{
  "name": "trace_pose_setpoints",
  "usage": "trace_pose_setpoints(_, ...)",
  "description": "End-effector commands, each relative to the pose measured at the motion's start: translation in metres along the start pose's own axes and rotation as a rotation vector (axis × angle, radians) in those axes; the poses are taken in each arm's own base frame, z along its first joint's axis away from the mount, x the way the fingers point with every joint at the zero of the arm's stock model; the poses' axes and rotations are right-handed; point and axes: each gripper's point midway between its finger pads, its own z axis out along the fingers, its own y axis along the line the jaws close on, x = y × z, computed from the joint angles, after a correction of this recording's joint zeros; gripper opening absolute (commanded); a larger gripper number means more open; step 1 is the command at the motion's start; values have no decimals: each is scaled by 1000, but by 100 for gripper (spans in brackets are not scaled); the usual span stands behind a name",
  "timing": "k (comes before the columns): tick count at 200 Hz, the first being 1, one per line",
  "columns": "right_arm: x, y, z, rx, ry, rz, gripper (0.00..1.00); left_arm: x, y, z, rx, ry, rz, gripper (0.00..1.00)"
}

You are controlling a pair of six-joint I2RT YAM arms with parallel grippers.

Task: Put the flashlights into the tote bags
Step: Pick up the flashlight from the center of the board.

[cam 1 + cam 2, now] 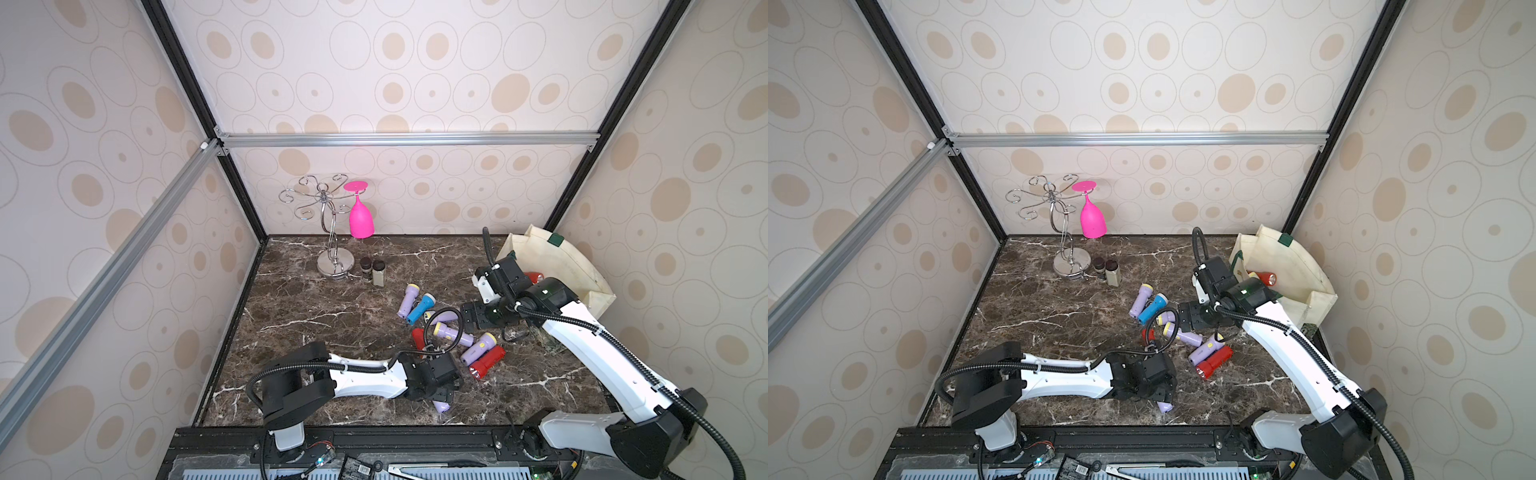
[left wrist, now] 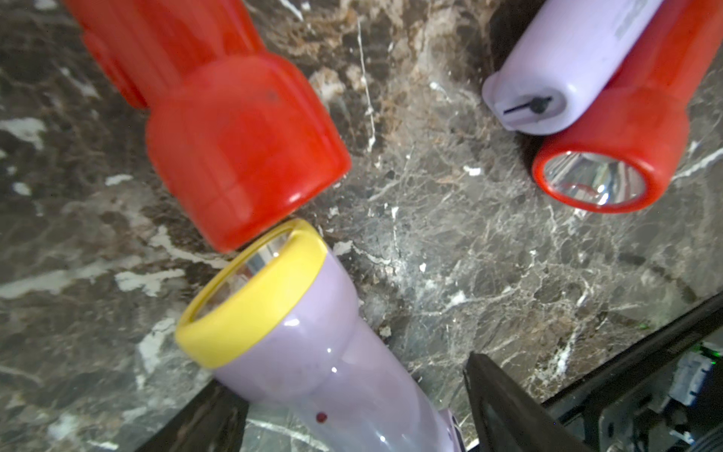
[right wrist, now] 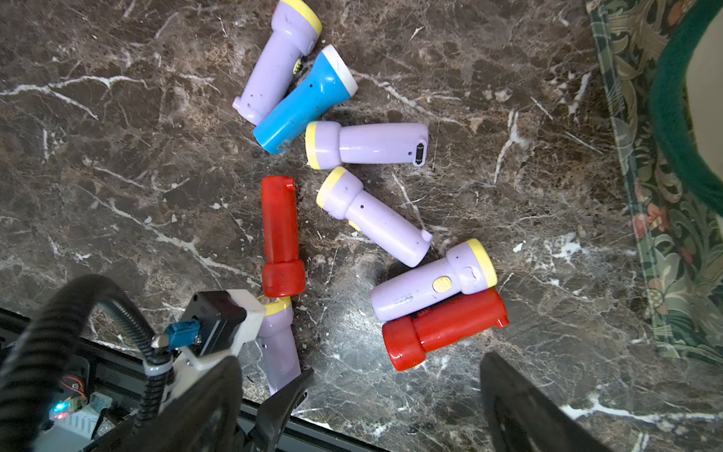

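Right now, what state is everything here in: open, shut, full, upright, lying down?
Left gripper, open, jaws either side of a lying lilac flashlight.
Right gripper, open, empty, above the table.
Loose flashlights, eight lying on the table.
Tote bag, standing open, one red flashlight inside.
Pink glass, hanging upside down from the rack.
Jars, upright, capped.

Five lilac flashlights (image 3: 279,58) (image 3: 367,144) (image 3: 375,215) (image 3: 430,283) (image 3: 278,344) are counted. One blue flashlight (image 3: 305,101) is recorded. One cream tote bag (image 1: 1287,257) is found. Three red flashlights are noted, two outside the tote bag (image 3: 282,235) (image 3: 442,332) and one inside it (image 1: 1264,278). Nine are thus tallied in all. Two dark-capped jars (image 1: 365,266) (image 1: 379,272), one wire glass rack (image 1: 334,264), one pink glass (image 1: 360,220) and two robot arms (image 1: 361,376) (image 1: 590,345) are also logged.
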Motion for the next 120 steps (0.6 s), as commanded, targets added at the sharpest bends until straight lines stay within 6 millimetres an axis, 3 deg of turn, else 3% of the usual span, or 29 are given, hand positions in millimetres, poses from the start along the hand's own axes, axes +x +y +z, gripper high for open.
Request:
trace_pose_setpoints(1, 5, -6, -8, 23, -23, -8, 97, 5, -1, -1, -34, 11, 11, 84)
trace_pose_setpoints(58, 9, -18, -14, 77, -39, -24, 96, 28, 7, 6, -59, 50, 34, 76)
trace_pose_setpoints(120, 4, -20, -17, 90, -64, -15, 97, 49, 22, 3, -105, 56, 16, 57)
